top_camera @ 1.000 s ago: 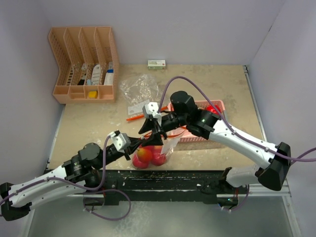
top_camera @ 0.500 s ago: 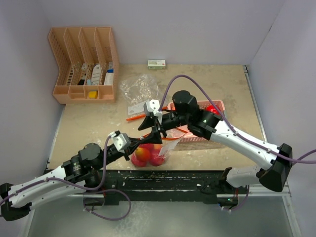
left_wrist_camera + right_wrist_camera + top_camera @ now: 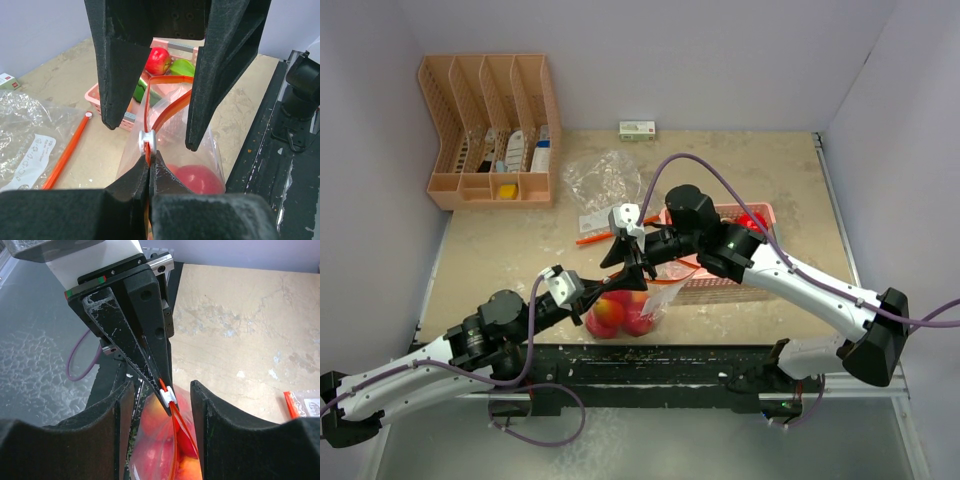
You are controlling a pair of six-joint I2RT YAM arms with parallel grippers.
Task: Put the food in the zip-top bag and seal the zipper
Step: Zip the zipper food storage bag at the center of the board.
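A clear zip-top bag (image 3: pixel 625 312) with an orange zipper strip holds red and peach toy fruits near the table's front edge. My left gripper (image 3: pixel 606 290) is shut on the bag's zipper end, right behind the white slider (image 3: pixel 147 138). My right gripper (image 3: pixel 638 268) is open, its fingers on either side of the slider (image 3: pixel 167 397) without touching it. Red and peach fruit (image 3: pixel 160 450) show through the bag below. A red apple (image 3: pixel 158 60) and a green piece (image 3: pixel 181 67) lie in the pink basket (image 3: pixel 740 280).
A peach slotted organizer (image 3: pixel 490 130) with small packets stands at the back left. A crumpled clear bag (image 3: pixel 605 180) and an orange stick (image 3: pixel 595 238) lie mid-table. A small white-and-green box (image 3: pixel 637 129) sits at the back wall.
My right gripper drew back slightly from the bag's top and now straddles the slider. The left gripper keeps its hold on the zipper end.
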